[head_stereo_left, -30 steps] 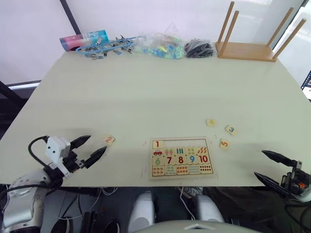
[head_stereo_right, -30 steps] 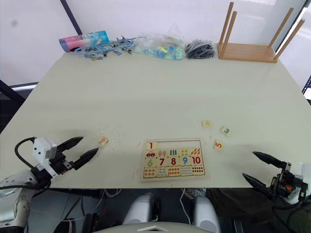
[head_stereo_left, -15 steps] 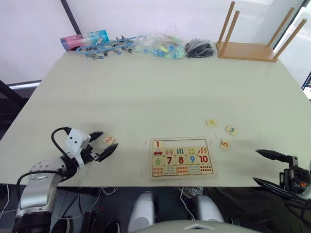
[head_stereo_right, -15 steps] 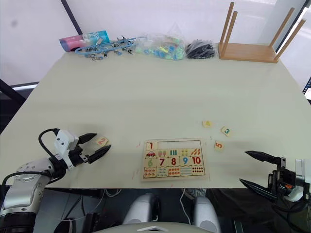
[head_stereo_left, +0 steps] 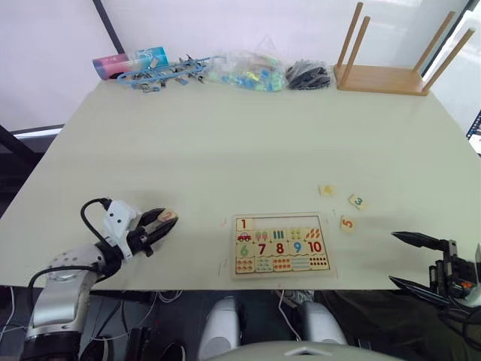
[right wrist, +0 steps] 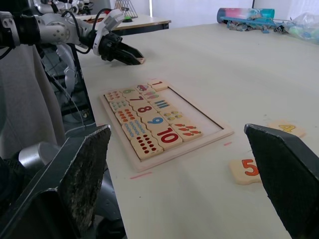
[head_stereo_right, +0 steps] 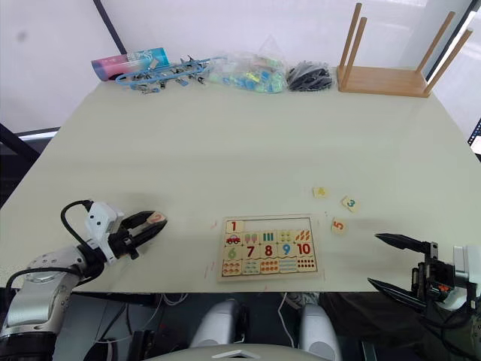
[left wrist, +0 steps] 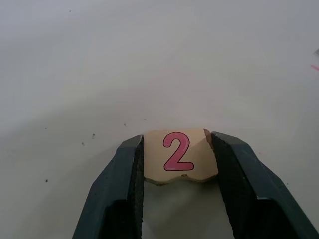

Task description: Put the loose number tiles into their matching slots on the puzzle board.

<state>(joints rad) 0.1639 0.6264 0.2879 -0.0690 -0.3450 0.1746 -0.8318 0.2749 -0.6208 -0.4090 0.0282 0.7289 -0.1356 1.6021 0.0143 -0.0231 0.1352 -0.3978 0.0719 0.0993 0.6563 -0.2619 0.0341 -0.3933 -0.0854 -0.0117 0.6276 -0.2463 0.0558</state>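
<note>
The tile printed with a pink 2 [left wrist: 178,154] lies on the table left of the puzzle board [head_stereo_left: 282,274]. My left gripper [head_stereo_left: 164,223] is shut on it, one black finger against each side. On the board, tile 1 [head_stereo_left: 243,222] sits in the top row. The rest of that row's slots [head_stereo_left: 285,222] are bare wood. Tiles 4 [head_stereo_left: 326,190], 3 [head_stereo_left: 357,201] and 5 [head_stereo_left: 346,222] lie loose to the right of the board. My right gripper [head_stereo_left: 394,258] hangs open off the table's front right edge, near tile 5 [right wrist: 247,169].
Along the far edge lie a coloured tube [head_stereo_left: 128,62], blue clips [head_stereo_left: 161,75], a clear bag of small pieces [head_stereo_left: 248,71] and black clips [head_stereo_left: 308,75]. An upturned wooden stool [head_stereo_left: 383,75] stands at the far right.
My left gripper moved forward to the 2 tile, and its fingers came together on the tile's sides. The right gripper has barely shifted.
</note>
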